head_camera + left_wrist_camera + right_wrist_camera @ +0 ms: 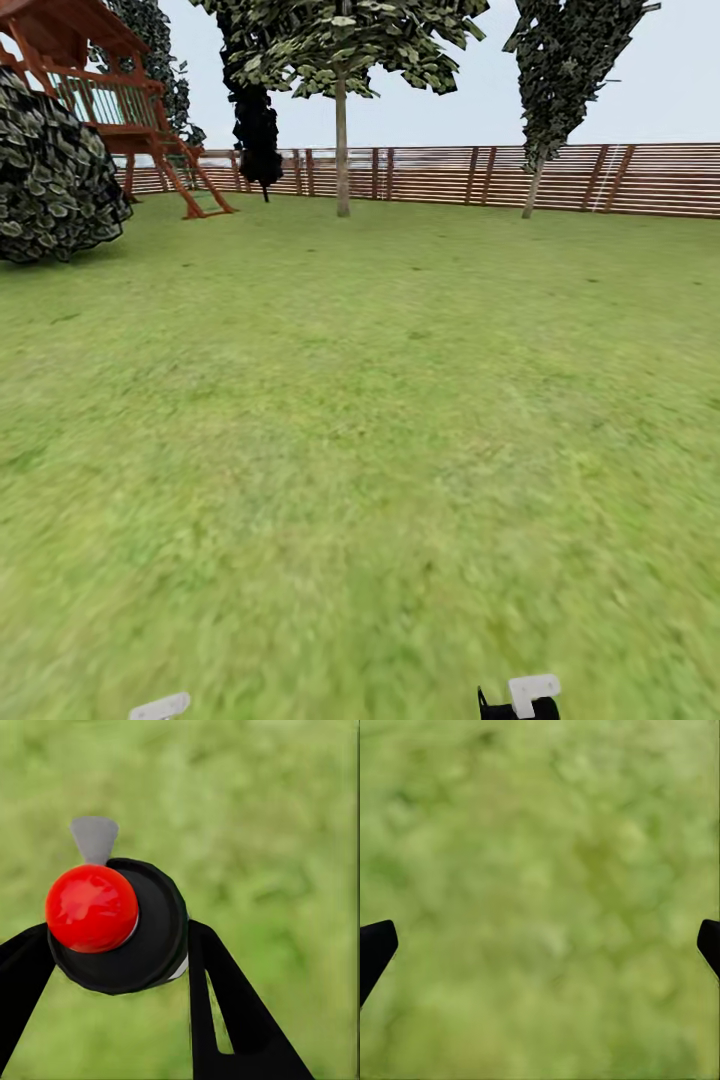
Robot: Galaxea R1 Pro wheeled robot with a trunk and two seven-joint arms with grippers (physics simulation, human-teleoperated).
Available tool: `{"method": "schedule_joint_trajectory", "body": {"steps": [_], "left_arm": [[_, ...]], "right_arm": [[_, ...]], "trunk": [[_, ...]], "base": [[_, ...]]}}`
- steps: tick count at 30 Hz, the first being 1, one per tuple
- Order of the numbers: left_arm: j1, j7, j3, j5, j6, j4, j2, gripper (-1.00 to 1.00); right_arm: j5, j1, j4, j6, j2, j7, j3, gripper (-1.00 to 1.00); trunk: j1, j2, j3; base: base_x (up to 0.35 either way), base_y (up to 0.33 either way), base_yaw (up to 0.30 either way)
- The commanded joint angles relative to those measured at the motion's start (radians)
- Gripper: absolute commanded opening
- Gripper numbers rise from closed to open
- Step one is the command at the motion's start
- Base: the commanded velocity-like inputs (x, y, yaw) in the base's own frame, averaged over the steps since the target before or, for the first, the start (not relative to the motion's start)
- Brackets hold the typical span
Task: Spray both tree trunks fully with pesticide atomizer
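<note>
The pesticide atomizer point(154, 937), a stubby black body with a red round cap and a grey nozzle, sits between the black fingers of my left gripper point(112, 949), which is shut on it above the grass. My right gripper point(540, 941) is open, its two black fingertips far apart with only lawn between them; its white-tipped end point(522, 698) shows at the bottom edge of the head view. Two trees stand far ahead by the fence: one with an upright pale trunk point(342, 160), one with a leaning pale trunk point(535, 188).
Wide green lawn point(380, 420) stretches ahead to a brown slat fence point(620, 180). A wooden play tower point(110, 100) and a dark leafy bush point(50, 170) stand at the far left. A narrow black tree point(256, 120) rises beside the tower.
</note>
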Motion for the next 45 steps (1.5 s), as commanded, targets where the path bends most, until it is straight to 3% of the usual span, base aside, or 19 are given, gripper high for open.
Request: {"method": "schedule_joint_trajectory", "body": {"steps": [1,45], "left_arm": [[0.0,0.0,0.0,0.0,0.0,0.0,0.0,-1.0],[0.0,0.0,0.001,0.0,0.0,0.0,0.0,-1.0]], "right_arm": [[0.0,0.0,0.0,0.0,0.0,0.0,0.0,1.0],[0.0,0.0,0.0,0.0,0.0,0.0,0.001,1.0]], "trunk": [[0.0,0.0,0.0],[0.0,0.0,0.0]], "base": [[0.339,0.0,0.0],[0.339,0.0,0.0]]}}
